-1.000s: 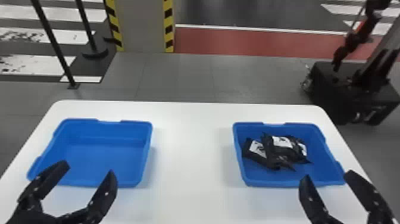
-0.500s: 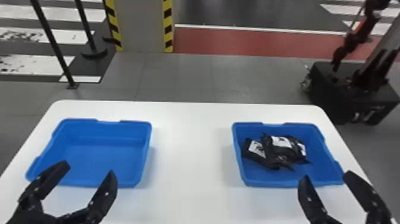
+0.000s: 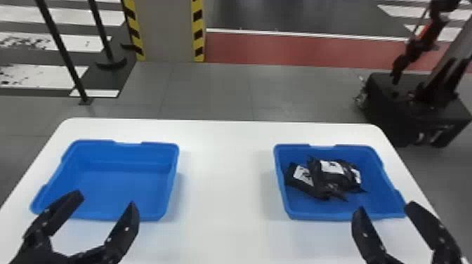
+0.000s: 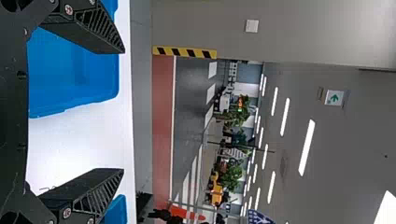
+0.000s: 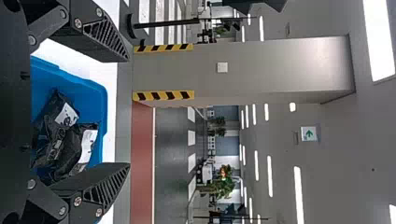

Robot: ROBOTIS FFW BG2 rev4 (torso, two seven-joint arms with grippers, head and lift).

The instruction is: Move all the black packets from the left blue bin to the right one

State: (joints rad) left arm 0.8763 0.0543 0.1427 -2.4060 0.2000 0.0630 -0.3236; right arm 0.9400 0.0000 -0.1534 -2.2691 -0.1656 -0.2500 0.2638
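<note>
Several black packets (image 3: pixel 318 184) lie heaped together inside the right blue bin (image 3: pixel 346 216), toward its left and middle, their thin film crinkled and creased, with a dull sheen and ragged pointed corners. White rectangular labels (image 3: pixel 332 167) sit on them, marked in black. The bin is smooth, shallow molded plastic with rounded corners and a shallow dip in its far rim. The left blue bin (image 3: pixel 119 215) has the same shape, its floor flat and plain. Both bins stand well apart on a smooth white table (image 3: pixel 224 196) with rounded corners.

The left gripper (image 3: pixel 108 200) is released, its two black fingers spread wide, and its tips appear over the near part of the left bin in the head view. The right gripper (image 3: pixel 385 208) is likewise released and widely spread, near the close right corner of the right bin; whether it touches the rim cannot be told. In the wrist views, the fingers of both are wedge-shaped, with slanted ribbing along their sides and round screws at their bases.
</note>
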